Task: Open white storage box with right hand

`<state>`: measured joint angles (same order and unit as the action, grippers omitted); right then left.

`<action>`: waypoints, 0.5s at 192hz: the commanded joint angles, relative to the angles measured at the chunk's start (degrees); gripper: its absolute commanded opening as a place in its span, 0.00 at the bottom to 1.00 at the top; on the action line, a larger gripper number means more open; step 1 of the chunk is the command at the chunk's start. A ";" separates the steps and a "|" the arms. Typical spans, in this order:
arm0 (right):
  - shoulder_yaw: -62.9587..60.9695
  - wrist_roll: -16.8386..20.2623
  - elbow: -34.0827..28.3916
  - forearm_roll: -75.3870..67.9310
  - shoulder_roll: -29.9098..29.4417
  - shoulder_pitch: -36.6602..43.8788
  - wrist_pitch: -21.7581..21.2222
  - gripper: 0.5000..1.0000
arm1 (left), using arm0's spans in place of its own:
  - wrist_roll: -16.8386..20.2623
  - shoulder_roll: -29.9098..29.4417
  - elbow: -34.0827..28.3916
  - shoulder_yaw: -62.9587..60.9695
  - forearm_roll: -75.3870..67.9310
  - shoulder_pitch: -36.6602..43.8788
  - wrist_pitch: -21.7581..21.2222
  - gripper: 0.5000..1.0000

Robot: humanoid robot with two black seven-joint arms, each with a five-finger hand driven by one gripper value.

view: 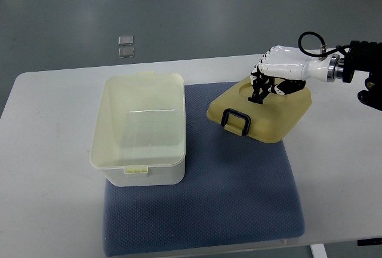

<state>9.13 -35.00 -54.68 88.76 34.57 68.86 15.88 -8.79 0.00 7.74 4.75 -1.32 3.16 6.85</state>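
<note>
The white storage box [98,128] stands open on the left part of a blue mat [239,192], and nothing shows inside it. Its cream lid [280,114] is held up to the right, tilted, with a black latch [236,120] on its near edge. My right hand [261,91] reaches in from the right edge. Its dark fingers curl down into the recess on top of the lid and grip it there. The left arm does not show.
The mat lies on a white table [42,150] whose back edge runs behind the box and lid. Two small clear squares [126,46] lie on the grey floor beyond the table.
</note>
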 commanded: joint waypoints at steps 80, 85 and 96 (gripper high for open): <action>-0.51 0.00 -0.52 -0.78 -1.79 -0.74 0.11 0.86 | 0.00 0.00 0.00 0.00 0.00 0.00 0.00 1.00; -0.60 0.00 -0.43 -0.78 -1.70 -0.66 -0.06 0.86 | 0.00 0.00 0.00 0.00 0.00 0.00 0.00 1.00; -1.13 0.00 -0.43 -0.95 -1.44 -0.04 -0.68 0.86 | 0.00 0.00 0.00 0.00 0.00 0.00 0.00 1.00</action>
<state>8.55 -35.00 -55.14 88.03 32.74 67.94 15.99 -8.79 0.00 7.74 4.75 -1.32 3.16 6.86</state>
